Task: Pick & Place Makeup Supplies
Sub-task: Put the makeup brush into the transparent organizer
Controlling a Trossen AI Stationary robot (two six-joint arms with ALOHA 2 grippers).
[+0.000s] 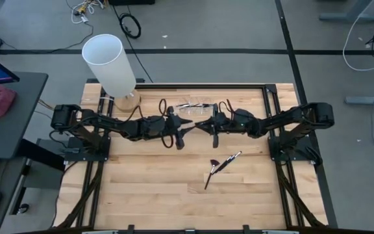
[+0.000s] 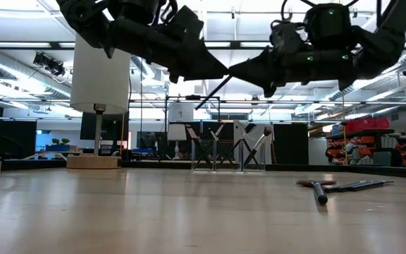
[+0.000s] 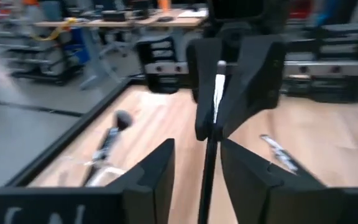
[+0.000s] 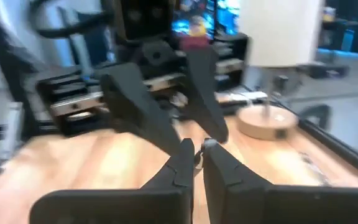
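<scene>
So we've got one makeup brush (image 3: 211,134) up in the air over the middle of the table, mid-handoff by the look of it. The right gripper (image 4: 197,151) is pinched tight on its silvery end, while the left gripper (image 3: 197,168) has its fingers spread either side of the handle, not gripping. A few brushes already sit in the clear organizer (image 1: 195,107) by the table's far edge. Two or three more loose brushes (image 1: 218,168) lie on the wood toward the right side, nearer the front edge. So we'd say partway done: this one needs placing, then the loose ones.
</scene>
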